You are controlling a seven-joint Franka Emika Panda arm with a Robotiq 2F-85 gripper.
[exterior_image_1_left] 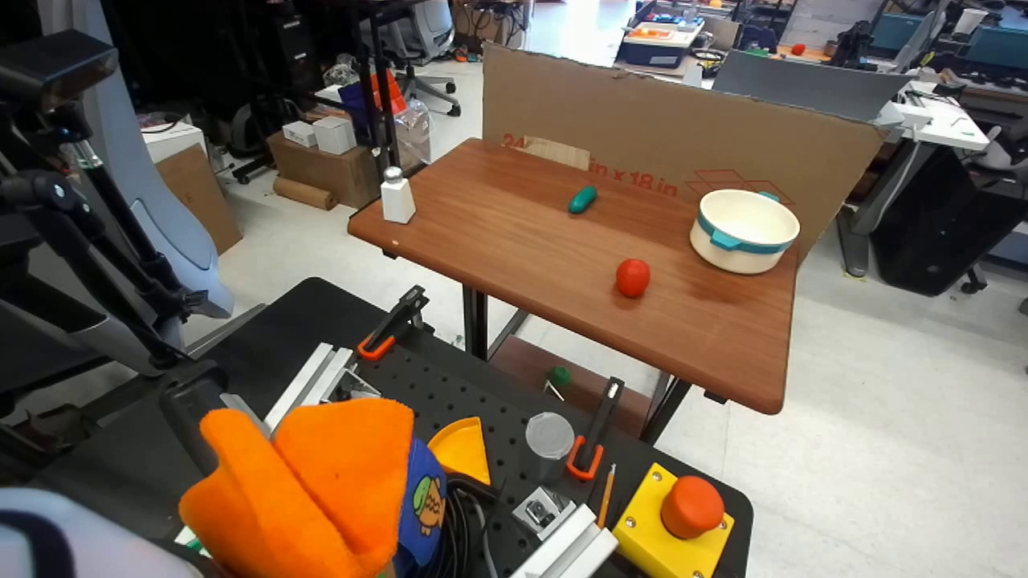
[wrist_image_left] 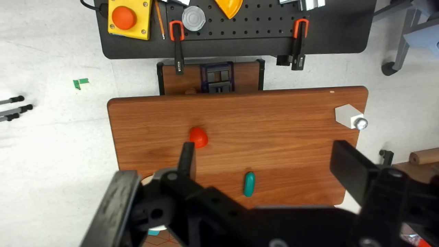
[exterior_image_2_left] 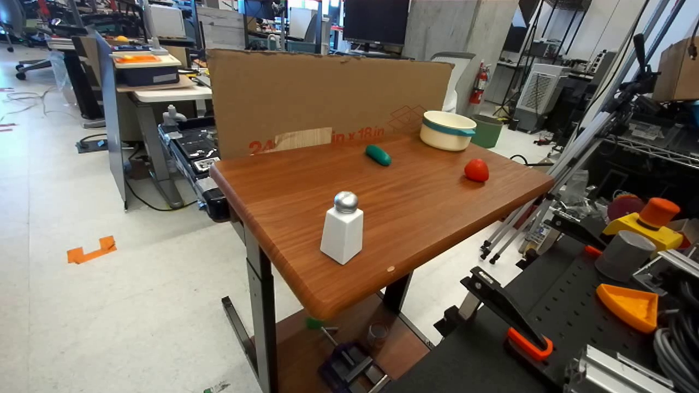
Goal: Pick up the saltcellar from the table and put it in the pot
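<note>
In the wrist view, the gripper [wrist_image_left: 264, 152] was held with its jaws spread wide apart, and the brown table [wrist_image_left: 284, 137] was seen through the gap. The saltcellar [exterior_image_1_left: 397, 201], white with a rounded silver cap, was stood upright near a corner of the table. From the table's middle it was found between two and three o'clock in the wrist view and toward nine o'clock in an exterior view, where the cream pot [exterior_image_1_left: 731, 257] with its teal band was placed at three o'clock, close to a cardboard sheet [exterior_image_1_left: 666, 120], a green object [exterior_image_1_left: 582, 199] was laid at twelve and a red rounded object [exterior_image_1_left: 633, 278] was set at four. In the wrist view the pot was mostly hidden behind the gripper toward eight o'clock, and a black bench [wrist_image_left: 236, 48] was seen past the table at twelve o'clock.
</note>
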